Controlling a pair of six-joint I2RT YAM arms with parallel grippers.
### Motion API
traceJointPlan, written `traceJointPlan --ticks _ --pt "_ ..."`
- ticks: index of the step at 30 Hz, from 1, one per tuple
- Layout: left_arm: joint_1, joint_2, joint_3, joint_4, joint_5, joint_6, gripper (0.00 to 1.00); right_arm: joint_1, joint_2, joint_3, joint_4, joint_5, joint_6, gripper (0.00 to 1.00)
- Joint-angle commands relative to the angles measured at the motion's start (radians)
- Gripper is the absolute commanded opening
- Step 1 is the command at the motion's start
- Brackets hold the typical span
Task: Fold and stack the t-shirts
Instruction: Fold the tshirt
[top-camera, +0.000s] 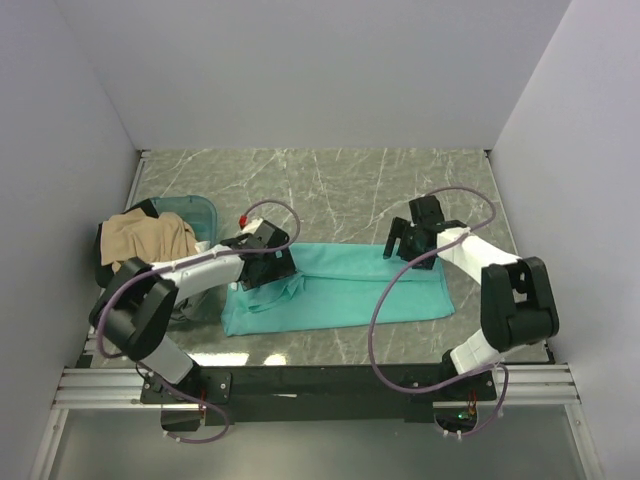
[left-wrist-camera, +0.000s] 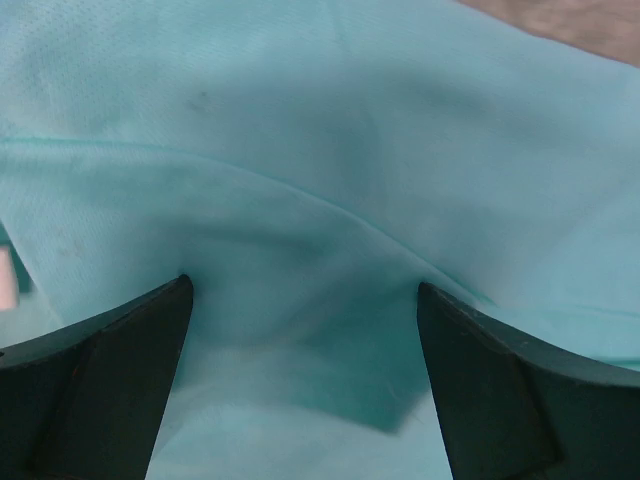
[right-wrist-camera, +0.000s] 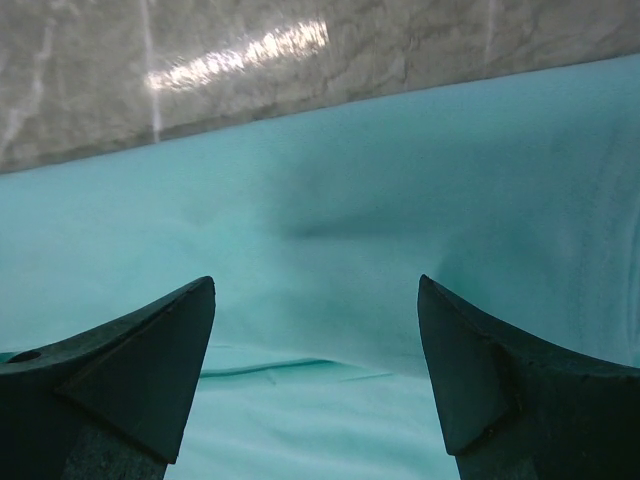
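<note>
A teal t-shirt (top-camera: 340, 290) lies folded into a long strip across the middle of the marble table. My left gripper (top-camera: 268, 268) is open low over its left part; the left wrist view shows creased teal cloth (left-wrist-camera: 300, 200) between the spread fingertips (left-wrist-camera: 150, 330). My right gripper (top-camera: 405, 252) is open over the shirt's far right edge; the right wrist view shows teal cloth (right-wrist-camera: 320, 330) between the fingertips (right-wrist-camera: 470, 340) and the bare table beyond. A tan t-shirt (top-camera: 148, 238) lies heaped on a tub at the left, with dark cloth (top-camera: 108, 262) beneath it.
A translucent bluish tub (top-camera: 195, 212) stands at the left under the tan shirt. The marble table (top-camera: 330, 190) reaches grey walls at the back and both sides. A metal rail (top-camera: 320, 385) runs along the near edge.
</note>
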Motion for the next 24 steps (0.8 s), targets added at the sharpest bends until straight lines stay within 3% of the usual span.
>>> traceJointPlan --ticks 1,6,9,10,15,16,18,19,21,22,24 --pt "0.06 0.074 -0.022 0.098 0.102 0.036 0.99 -0.001 0.043 0.01 0.016 -0.019 -0.015 0.88" --pt "0.155 0.22 0.057 0.167 0.214 0.094 0.99 0.002 0.014 -0.053 -0.01 -0.01 0.006 0.87" --pt "0.174 0.355 0.204 0.137 0.233 0.114 0.99 0.038 -0.056 -0.137 -0.016 -0.041 0.036 0.87" --pt "0.177 0.396 0.337 0.109 0.248 0.125 0.99 0.054 -0.082 -0.157 -0.019 -0.048 0.045 0.87" --pt "0.177 0.736 0.807 -0.007 0.264 0.165 0.99 0.275 -0.251 -0.314 -0.045 -0.118 0.132 0.88" --pt "0.177 0.797 0.99 -0.023 0.273 0.174 0.99 0.316 -0.268 -0.335 -0.037 -0.152 0.144 0.88" --pt "0.175 0.989 1.19 -0.06 0.305 0.185 0.99 0.463 -0.295 -0.383 0.006 -0.212 0.18 0.88" --pt "0.175 1.05 1.385 -0.09 0.331 0.186 0.99 0.514 -0.297 -0.392 0.028 -0.228 0.197 0.88" --pt "0.177 1.172 1.516 -0.059 0.421 0.159 0.99 0.655 -0.279 -0.383 0.061 -0.24 0.209 0.88" --pt "0.177 1.185 1.536 0.045 0.458 0.142 0.99 0.697 -0.265 -0.373 0.064 -0.239 0.214 0.88" --pt "0.177 1.159 1.454 0.215 0.521 0.068 0.99 0.751 -0.23 -0.331 0.046 -0.231 0.217 0.88"
